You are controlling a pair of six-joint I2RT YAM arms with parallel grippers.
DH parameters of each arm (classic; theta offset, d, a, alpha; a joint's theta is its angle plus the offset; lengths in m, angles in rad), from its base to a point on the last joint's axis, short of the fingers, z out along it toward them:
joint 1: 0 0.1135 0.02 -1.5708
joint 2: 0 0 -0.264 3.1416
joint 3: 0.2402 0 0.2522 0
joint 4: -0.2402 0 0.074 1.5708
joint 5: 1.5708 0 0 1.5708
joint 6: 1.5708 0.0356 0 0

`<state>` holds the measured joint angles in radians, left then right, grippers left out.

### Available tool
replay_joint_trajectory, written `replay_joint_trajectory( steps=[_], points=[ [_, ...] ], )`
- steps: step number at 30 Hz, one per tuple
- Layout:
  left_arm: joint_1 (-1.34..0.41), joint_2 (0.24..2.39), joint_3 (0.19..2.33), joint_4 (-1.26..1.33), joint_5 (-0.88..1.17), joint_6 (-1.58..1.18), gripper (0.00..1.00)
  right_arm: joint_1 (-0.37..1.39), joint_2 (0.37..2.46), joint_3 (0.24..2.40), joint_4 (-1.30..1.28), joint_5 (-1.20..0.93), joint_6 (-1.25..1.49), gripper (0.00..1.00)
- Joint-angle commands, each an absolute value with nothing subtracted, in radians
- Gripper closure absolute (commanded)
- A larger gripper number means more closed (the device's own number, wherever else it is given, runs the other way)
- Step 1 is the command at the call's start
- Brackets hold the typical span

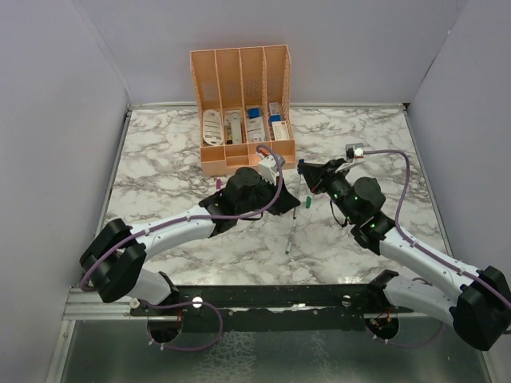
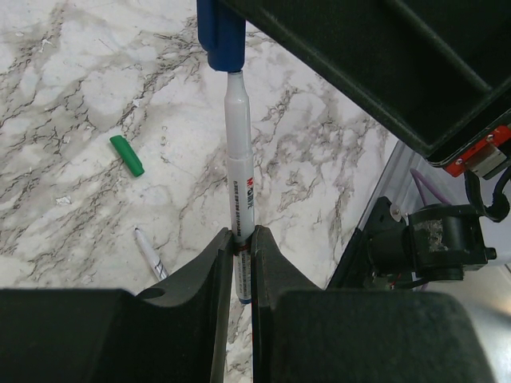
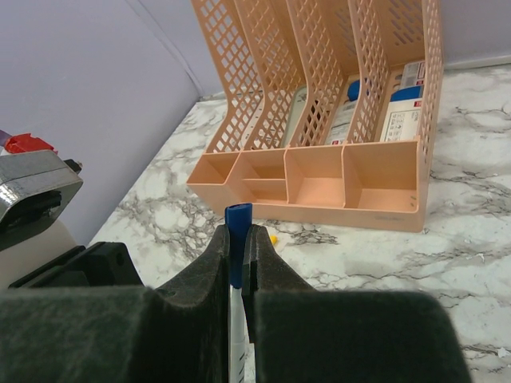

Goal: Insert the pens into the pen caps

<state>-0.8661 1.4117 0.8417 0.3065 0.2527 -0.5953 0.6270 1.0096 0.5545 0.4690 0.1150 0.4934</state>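
Pen (image 2: 239, 152) gripped by the left gripper (image 2: 242, 243) lies in line with the blue cap (image 2: 221, 36) clamped in the right gripper (image 3: 238, 243), tip at its mouth.

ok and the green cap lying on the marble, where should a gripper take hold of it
Pinch the green cap across its narrow width near mid-length, coming straight down from above. It lies flat on the marble table, a short bar turned diagonally, with bare surface along both long sides. Which end is open cannot be told.
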Motion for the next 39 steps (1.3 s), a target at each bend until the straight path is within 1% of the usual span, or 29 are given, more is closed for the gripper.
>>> replay_joint_trajectory(
  steps=[1, 9, 18, 39],
  points=[
    [-0.871, 1.389, 0.868, 0.341, 0.24, -0.59, 1.0, 0.624, 0.995, 0.548, 0.459, 0.099, 0.5, 0.99],
    [-0.872, 1.382, 0.866, 0.341, 0.222, -0.587, 1.0, 0.624, 1.005, 0.561, 0.447, 0.078, 0.498, 0.99],
    [-0.87, 1.371, 0.878, 0.341, 0.149, -0.575, 1.0, 0.624, 0.995, 0.568, 0.394, 0.038, 0.497, 0.99],
    [-0.866, 1.385, 0.927, 0.341, 0.115, -0.558, 1.0, 0.624, 1.001, 0.559, 0.327, -0.046, 0.486, 0.99]
  ],
)
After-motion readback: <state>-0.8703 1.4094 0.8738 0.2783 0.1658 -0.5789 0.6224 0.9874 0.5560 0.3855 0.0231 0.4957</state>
